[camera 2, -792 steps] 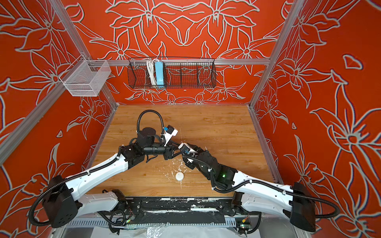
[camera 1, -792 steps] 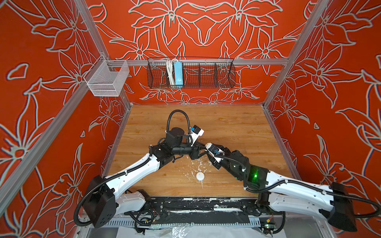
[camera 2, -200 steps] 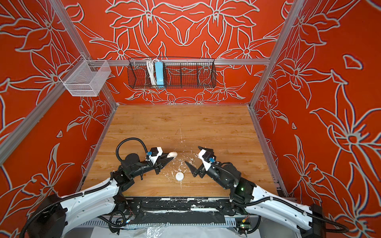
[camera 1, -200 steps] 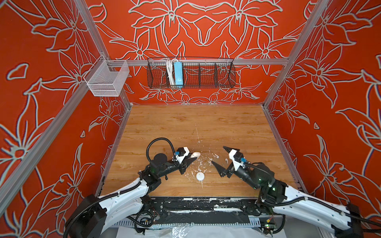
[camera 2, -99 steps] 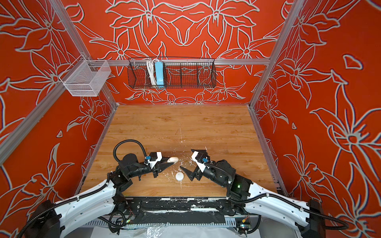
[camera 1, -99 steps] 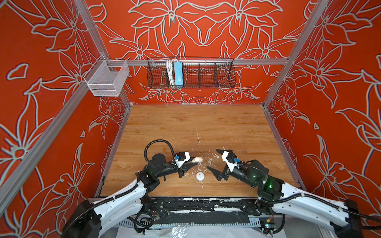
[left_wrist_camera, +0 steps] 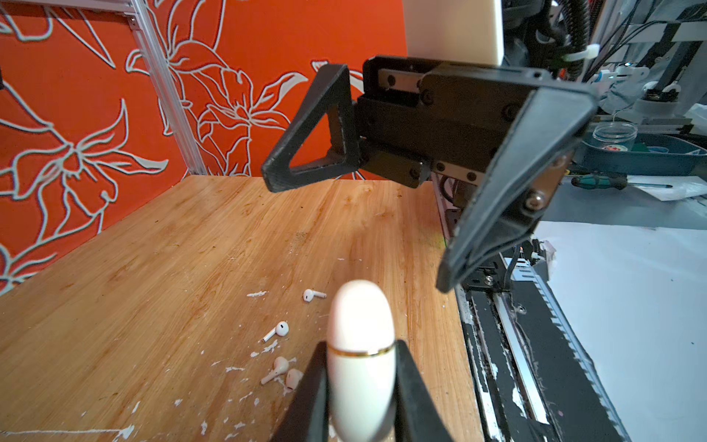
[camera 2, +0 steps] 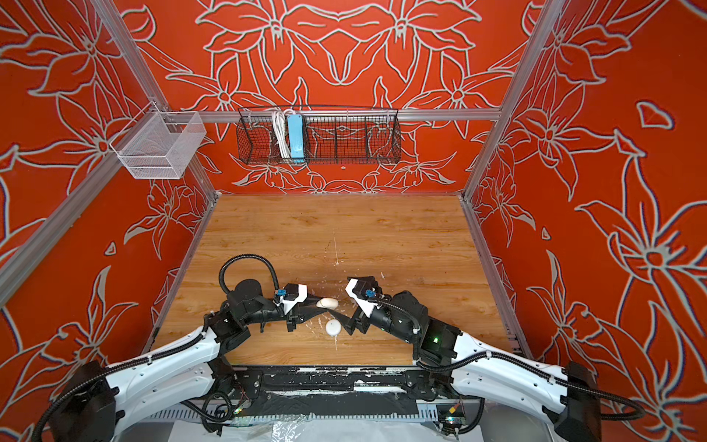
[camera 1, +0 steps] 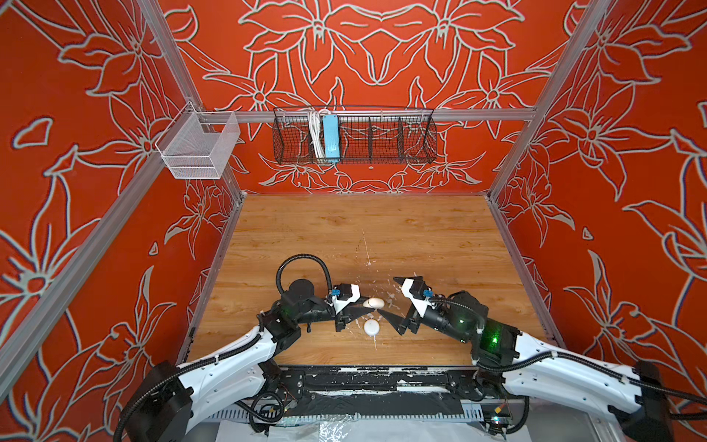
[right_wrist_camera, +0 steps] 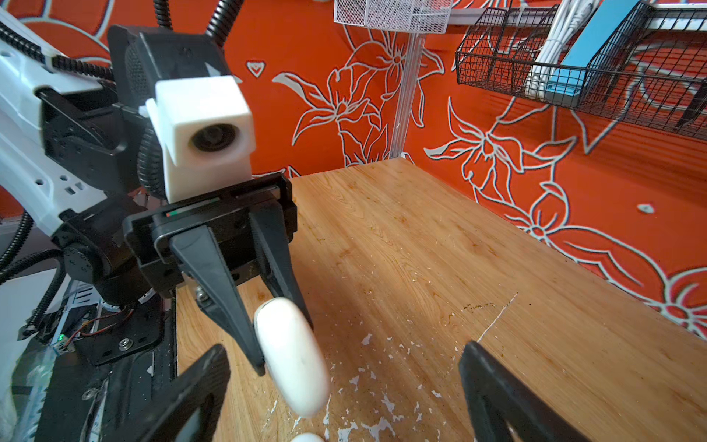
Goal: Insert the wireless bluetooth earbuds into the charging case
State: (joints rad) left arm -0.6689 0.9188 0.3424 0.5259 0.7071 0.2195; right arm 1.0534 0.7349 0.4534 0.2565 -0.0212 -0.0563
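Clenched on a cream, rounded case with a thin gold seam (left_wrist_camera: 361,382), the left fingers (left_wrist_camera: 415,386) pinch it edge-on by one half. The other half sticks out past their tips toward the right arm. Opposite, the black triangular right fingers (right_wrist_camera: 493,386) stand released, spread wide with nothing between them, their tips near the cream case.

In both top views the round, smooth white puck-like charging case (camera 1: 371,327) (camera 2: 333,327) lies ungripped on the wooden counter (camera 1: 382,237). It sits just on the near side of the cream case, between the two arms' tips, and looks closed as far as those views show.

Two tiny glossy white earbuds (left_wrist_camera: 280,329) with short stems lie loose on the counter in the left wrist view. They are apart from each other, outside any case, among white paint flecks (left_wrist_camera: 256,294). Two cream-tinted earbuds (left_wrist_camera: 281,365) lie close together nearer the held case.

On the back wall hangs a black wire basket (camera 1: 382,141) holding a light blue box (camera 1: 330,136) and a white cable. A white mesh basket (camera 1: 197,147) hangs at the left corner.
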